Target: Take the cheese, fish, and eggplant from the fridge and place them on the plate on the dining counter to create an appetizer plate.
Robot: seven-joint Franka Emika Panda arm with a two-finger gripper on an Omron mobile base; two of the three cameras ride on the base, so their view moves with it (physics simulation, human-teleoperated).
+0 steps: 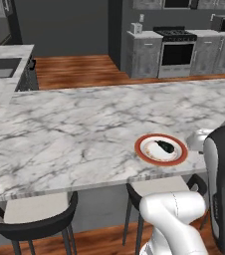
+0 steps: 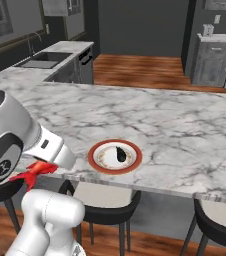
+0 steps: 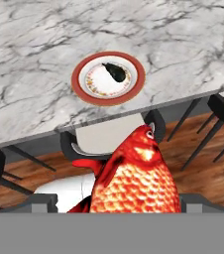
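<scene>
Base is parked at the near edge of the dining counter (image 1: 84,129), a long white-and-grey veined marble slab running across both base views. The plate (image 1: 143,155), white with a broad red-brown rim, lies flat on the marble close to that near edge; in the hand view the plate (image 3: 79,84) appears beyond and above the counter edge. The eggplant (image 1: 165,146), a small dark rounded lump, lies on the white centre of the plate, towards its far side; same lump seen in the right base view (image 2: 120,154) and in the hand view (image 3: 115,72). The fish (image 3: 134,178), red-orange with clear scales, is held between the two fingers of the gripper (image 3: 115,203); the jaws stand wide apart and are closed on its body, head pointing towards the plate. In the right base view a red bit of the fish (image 2: 32,172) shows below the hand, off the counter, short of its edge and left of the plate (image 2: 97,159). The fish is in the air over the stool area, not above the plate. Black round-backed stools (image 1: 32,219) are tucked under the counter edge, one just below the plate. Far background: grey cabinets with a stove (image 1: 176,50), wooden floor (image 1: 79,69), and a sink (image 2: 37,61) in the side counter.
</scene>
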